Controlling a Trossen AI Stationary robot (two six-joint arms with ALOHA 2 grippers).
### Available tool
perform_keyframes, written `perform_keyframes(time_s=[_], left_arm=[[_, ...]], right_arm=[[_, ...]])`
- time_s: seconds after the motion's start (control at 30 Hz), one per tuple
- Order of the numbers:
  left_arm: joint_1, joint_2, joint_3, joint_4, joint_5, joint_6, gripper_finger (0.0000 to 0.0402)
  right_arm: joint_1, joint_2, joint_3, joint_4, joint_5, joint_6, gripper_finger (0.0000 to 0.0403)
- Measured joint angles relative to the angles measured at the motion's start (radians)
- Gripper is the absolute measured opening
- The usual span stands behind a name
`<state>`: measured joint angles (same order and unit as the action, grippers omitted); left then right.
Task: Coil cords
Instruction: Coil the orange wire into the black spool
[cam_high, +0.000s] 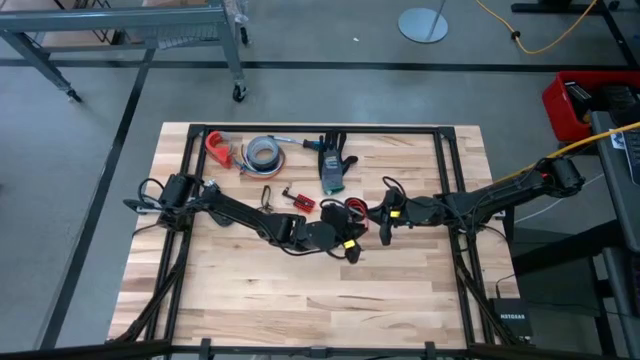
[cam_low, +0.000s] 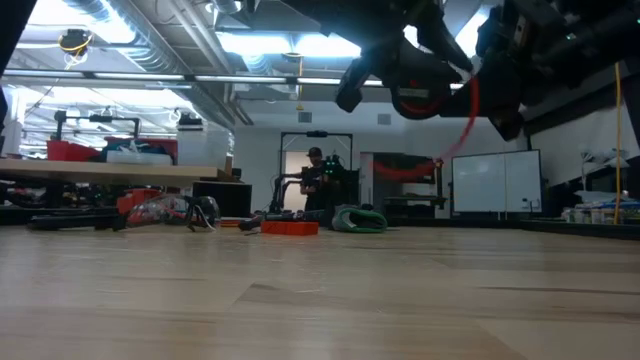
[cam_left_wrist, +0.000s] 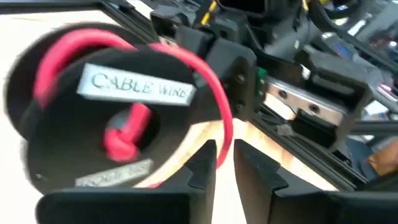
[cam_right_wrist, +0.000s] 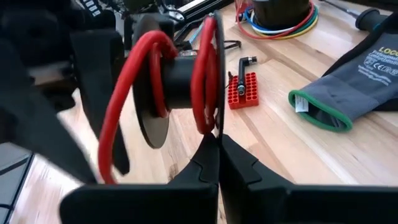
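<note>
1. The red cord (cam_right_wrist: 134, 93) is wound on a black spool (cam_right_wrist: 180, 78), lifted above the table (cam_high: 300, 290) near its middle, between my two grippers.
2. The spool's axis lies level, roughly across the line between my arms; its labelled disc (cam_left_wrist: 118, 124) faces my left wrist.
3. A loose loop of cord hangs off the spool, curving down.
4. My right gripper (cam_right_wrist: 219, 149) is clenched on the rim of one spool disc, the arm reaching in low from the right.
5. My left gripper (cam_left_wrist: 225, 155) stands slightly parted beside the spool, with the cord running past its fingers; I cannot tell whether it grips it.
6. A glove (cam_right_wrist: 354, 81) and red bit holder (cam_right_wrist: 242, 90) lie beyond.
</note>
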<state>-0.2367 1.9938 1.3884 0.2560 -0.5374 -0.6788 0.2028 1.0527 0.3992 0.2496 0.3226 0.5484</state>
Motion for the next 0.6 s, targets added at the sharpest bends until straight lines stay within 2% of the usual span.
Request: perform_keyframes(time_s=[0.3,0.6], left_arm=[[-0.003,0.0,0.0,0.007,0.01,-0.068,0.0104],[-0.043,0.0,0.0,-0.114,0.01,-0.113,0.0091]], right_arm=[[0.0,0.0,0.0,0.068,0.013,-0.029,0.0001],[0.0,0.0,-0.001,0.062,0.027,-0.033,0.0001]])
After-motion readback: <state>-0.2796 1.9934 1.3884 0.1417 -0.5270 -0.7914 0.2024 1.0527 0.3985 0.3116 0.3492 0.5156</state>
